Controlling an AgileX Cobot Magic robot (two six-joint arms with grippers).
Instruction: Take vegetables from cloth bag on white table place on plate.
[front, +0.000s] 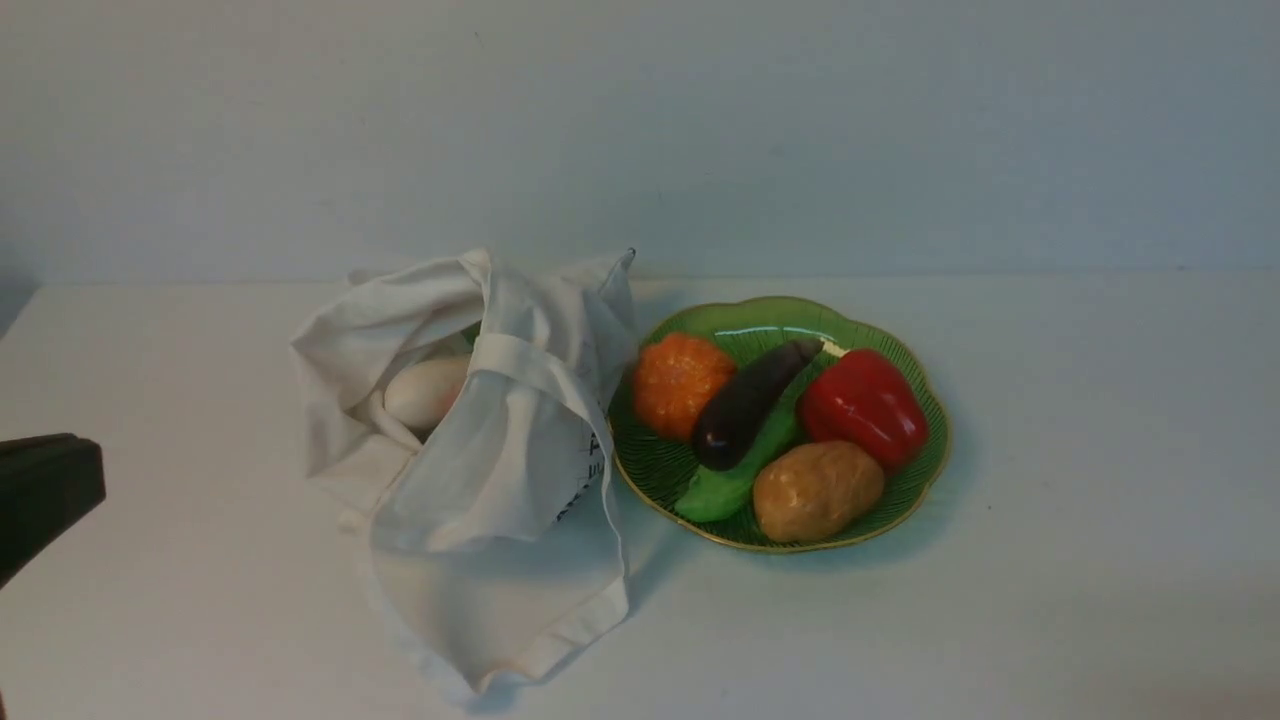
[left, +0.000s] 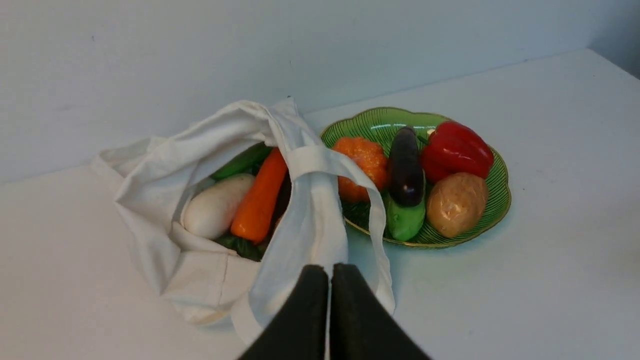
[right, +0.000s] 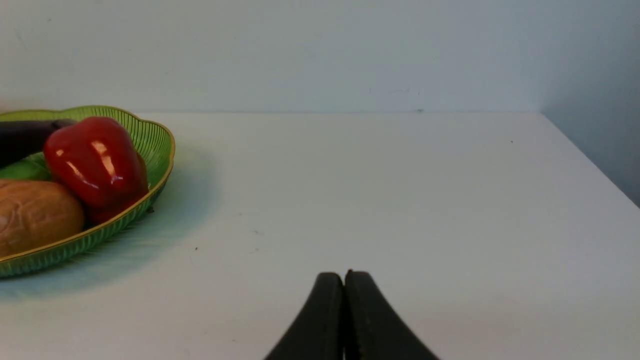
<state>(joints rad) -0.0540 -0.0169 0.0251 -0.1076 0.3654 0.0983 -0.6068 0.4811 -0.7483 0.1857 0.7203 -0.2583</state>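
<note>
Dark eggplant atop green vegetable, on plate.

The kind of place is hard to pin down; it looks most like a plain test setup. A bare white bench fills the lower part of the front view, and a blank pale wall spans the top. At the far left edge of that view, a dark machine part juts in. The toy-like vegetables alone do not make it a kitchen.
</note>
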